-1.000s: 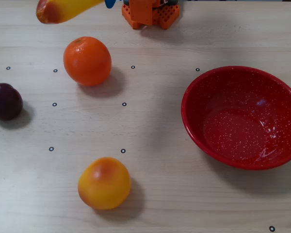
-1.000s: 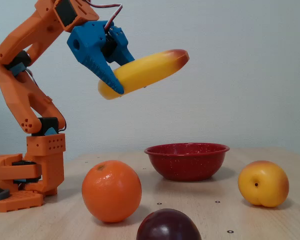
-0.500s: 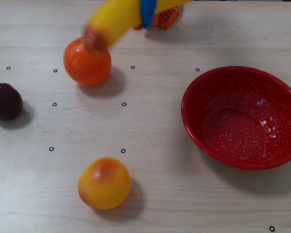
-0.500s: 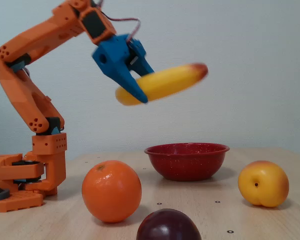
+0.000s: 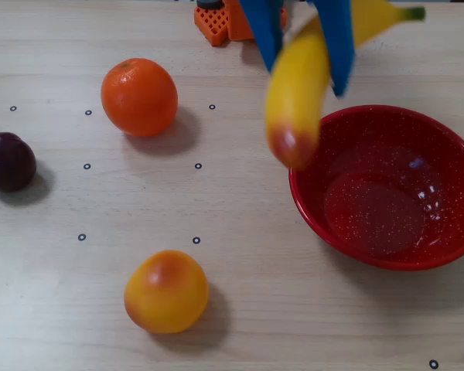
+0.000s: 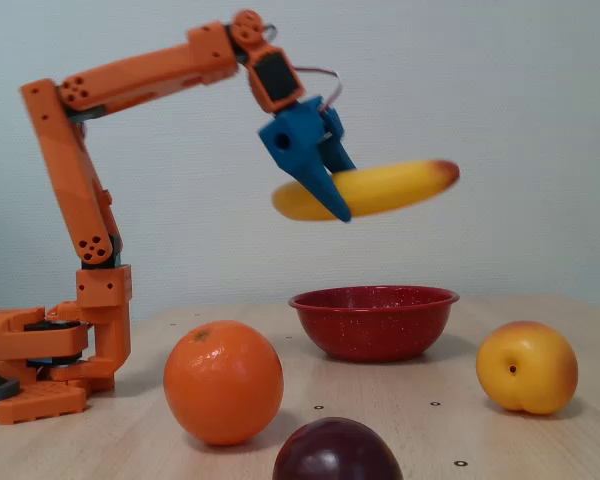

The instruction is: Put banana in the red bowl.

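Your blue fingers (image 6: 332,205) grip the banana (image 6: 380,189) in the air above the red bowl (image 6: 373,320), near its 10 o'clock rim in the overhead view.

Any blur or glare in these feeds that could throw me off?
Overhead view: the banana and gripper are motion-smeared, and glare streaks the red bowl. Fixed view: the banana is slightly soft at its red tip, while the bowl and table fruit are sharp.

Yellow banana (image 5: 298,85) with a green stem and reddish end, in a blue tool (image 5: 305,62). Red bowl (image 5: 448,154), white-speckled. Pale wood-grain tabletop (image 5: 240,309).
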Robot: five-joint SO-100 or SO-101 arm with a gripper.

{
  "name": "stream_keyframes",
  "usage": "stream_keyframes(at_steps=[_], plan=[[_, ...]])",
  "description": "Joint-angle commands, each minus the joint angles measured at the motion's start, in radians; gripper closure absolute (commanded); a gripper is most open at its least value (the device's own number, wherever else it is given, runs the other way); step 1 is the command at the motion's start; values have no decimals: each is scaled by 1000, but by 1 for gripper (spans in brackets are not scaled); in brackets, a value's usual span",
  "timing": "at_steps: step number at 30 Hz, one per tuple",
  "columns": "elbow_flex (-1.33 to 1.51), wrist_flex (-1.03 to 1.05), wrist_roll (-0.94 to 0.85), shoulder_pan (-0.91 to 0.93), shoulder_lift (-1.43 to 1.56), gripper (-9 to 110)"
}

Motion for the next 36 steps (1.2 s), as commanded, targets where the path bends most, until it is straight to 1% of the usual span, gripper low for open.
stream_keyframes(at_steps=[1,6,13,20,24,36], plan=[[-170,-41,28,-43,12,102],[-259,-31,69,-133,-83,102],[-354,49,100,-235,-199,102],[-445,126,104,-267,-324,102],[-456,164,77,-268,-374,102],[-459,183,43,-270,-476,102]])
